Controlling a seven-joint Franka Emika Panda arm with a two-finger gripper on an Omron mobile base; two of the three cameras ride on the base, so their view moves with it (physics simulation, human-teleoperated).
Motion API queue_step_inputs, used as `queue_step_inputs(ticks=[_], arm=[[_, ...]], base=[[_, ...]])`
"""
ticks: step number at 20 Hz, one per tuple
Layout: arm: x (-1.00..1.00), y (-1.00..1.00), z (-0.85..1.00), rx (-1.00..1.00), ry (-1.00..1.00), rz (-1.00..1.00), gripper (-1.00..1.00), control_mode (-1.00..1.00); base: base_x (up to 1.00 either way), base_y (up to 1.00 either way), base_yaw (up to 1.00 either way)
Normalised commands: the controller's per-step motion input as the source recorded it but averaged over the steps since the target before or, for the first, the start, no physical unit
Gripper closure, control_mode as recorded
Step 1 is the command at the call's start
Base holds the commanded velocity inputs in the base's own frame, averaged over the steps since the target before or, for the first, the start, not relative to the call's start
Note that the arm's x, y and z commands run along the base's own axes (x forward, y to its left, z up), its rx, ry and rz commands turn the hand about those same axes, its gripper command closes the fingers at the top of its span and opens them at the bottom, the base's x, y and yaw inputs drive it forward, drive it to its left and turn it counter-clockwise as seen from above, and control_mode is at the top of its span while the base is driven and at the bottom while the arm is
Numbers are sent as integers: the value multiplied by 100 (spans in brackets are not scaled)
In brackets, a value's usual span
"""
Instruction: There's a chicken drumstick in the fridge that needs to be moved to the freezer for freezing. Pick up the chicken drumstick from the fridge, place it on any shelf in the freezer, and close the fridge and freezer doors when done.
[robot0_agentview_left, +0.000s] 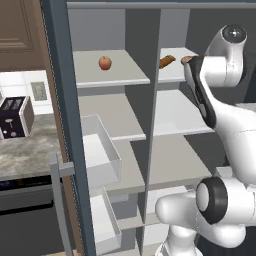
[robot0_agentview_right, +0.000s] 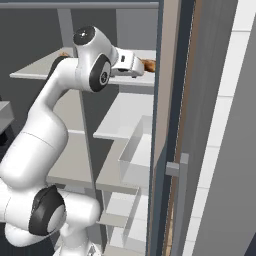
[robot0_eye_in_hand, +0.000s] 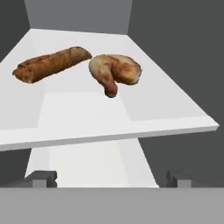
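The small glossy orange-brown chicken drumstick (robot0_eye_in_hand: 116, 72) lies on the top white shelf (robot0_eye_in_hand: 109, 122) of the fridge (robot0_agentview_left: 177, 112), the right-hand compartment of the tall slate-blue unit, with both doors swung open. Just to its left on the same shelf rests a longer brown stick-shaped piece of food (robot0_eye_in_hand: 51, 64), close beside the drumstick; whether they touch is hard to tell. The white arm's two-finger end effector (robot0_eye_in_hand: 109, 179) hovers in front of this shelf's near edge, level with it, its dark fingertips (robot0_eye_in_hand: 41, 178) set wide apart and holding nothing, well short of the drumstick. In the left base view, a round red-orange apple (robot0_agentview_left: 104, 62) sits alone on the top pale grey-white shelf (robot0_agentview_left: 107, 74) of the freezer (robot0_agentview_left: 110, 120), the left-hand compartment. Beyond the open freezer door (robot0_agentview_left: 65, 125), a dark toaster (robot0_agentview_left: 15, 117) stands on a mottled grey worktop (robot0_agentview_left: 27, 150).
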Motion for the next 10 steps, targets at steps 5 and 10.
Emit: queue_step_inputs(ticks=[5, 10], arm=[[61, -13, 0, 0, 0, 5, -100, -100], [40, -1, -3, 0, 0, 2, -100, -100]], base=[[0, 0, 0], [0, 0, 0]])
